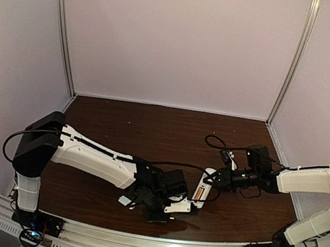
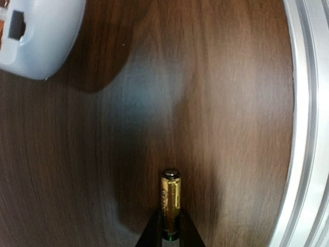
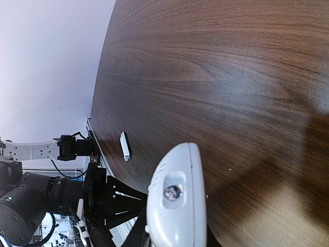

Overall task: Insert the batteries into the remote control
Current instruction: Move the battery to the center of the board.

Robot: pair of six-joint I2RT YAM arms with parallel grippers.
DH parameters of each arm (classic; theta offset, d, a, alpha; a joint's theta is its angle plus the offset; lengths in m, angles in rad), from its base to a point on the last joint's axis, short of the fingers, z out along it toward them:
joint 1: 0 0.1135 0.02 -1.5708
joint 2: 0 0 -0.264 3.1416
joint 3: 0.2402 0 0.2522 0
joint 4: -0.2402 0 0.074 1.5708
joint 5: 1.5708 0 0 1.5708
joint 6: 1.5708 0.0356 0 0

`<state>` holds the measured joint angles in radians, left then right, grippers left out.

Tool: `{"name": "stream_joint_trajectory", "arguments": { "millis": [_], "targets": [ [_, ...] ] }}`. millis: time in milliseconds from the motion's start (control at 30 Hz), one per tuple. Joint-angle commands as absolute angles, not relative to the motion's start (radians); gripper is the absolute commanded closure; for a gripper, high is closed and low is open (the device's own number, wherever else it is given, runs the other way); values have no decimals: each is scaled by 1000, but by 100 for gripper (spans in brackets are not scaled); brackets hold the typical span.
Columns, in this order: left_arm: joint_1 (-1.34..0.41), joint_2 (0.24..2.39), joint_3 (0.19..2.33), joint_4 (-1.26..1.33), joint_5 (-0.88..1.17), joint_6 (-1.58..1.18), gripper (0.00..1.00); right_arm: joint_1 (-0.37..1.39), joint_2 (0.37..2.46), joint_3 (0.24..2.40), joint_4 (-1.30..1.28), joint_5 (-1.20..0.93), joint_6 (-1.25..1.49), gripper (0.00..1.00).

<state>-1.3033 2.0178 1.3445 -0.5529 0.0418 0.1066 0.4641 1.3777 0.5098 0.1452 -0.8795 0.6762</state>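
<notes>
My left gripper [image 2: 171, 229] is pinched shut around the slim golden-brass cylinder battery [image 2: 170, 201]. My right gripper [image 3: 174, 238] clamps the small white oblong plastic remote control [image 3: 175, 216] close by, with the orange battery [image 1: 198, 194] showing in its back. The small plain white rectangular cover [image 3: 125, 146] lies on the dark wooden table [image 2: 231, 128].

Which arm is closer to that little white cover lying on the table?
Left. Its wrist sits right beside the cover, left gripper holding the gold battery. The right gripper is farther off, gripping the remote.
</notes>
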Motion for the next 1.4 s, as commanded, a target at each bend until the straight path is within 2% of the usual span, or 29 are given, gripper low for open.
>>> {"name": "stream_joint_trajectory", "arguments": {
  "millis": [0,133,300,433,533,700,833,900,967,1067,1200,1367],
  "targets": [
    [-1289,2027,1338,-645,-34,360,89,457,1356,491,196,-916,671,100],
    [-1233,2017,1380,-653,-103,460,87,457,1360,484,212,-920,673,100],
    [-1214,2009,1379,-590,-224,550,63,458,1379,485,223,-931,667,100],
    [-1194,1900,1298,-531,-233,518,53,457,1373,482,213,-929,658,100],
    [-1168,1789,1238,-468,-225,378,44,457,1376,492,201,-911,644,100],
    [-1108,1690,1189,-423,-126,-112,46,458,1423,546,184,-856,609,100],
    [-1109,1660,1079,-232,-13,-486,50,457,1486,603,205,-810,604,100],
    [-1115,1681,1056,-154,-42,-688,53,455,1514,623,213,-800,602,100],
    [-1124,1740,1114,-215,-92,-870,58,449,1526,639,205,-793,592,100],
    [-1160,1786,1200,-341,-234,-1019,53,441,1535,662,180,-777,571,100],
    [-1168,1842,1227,-405,-270,-1169,50,436,1567,715,186,-718,551,100],
    [-1167,1900,1270,-437,-285,-1248,50,437,1658,761,314,-724,619,100]
  ]
}}
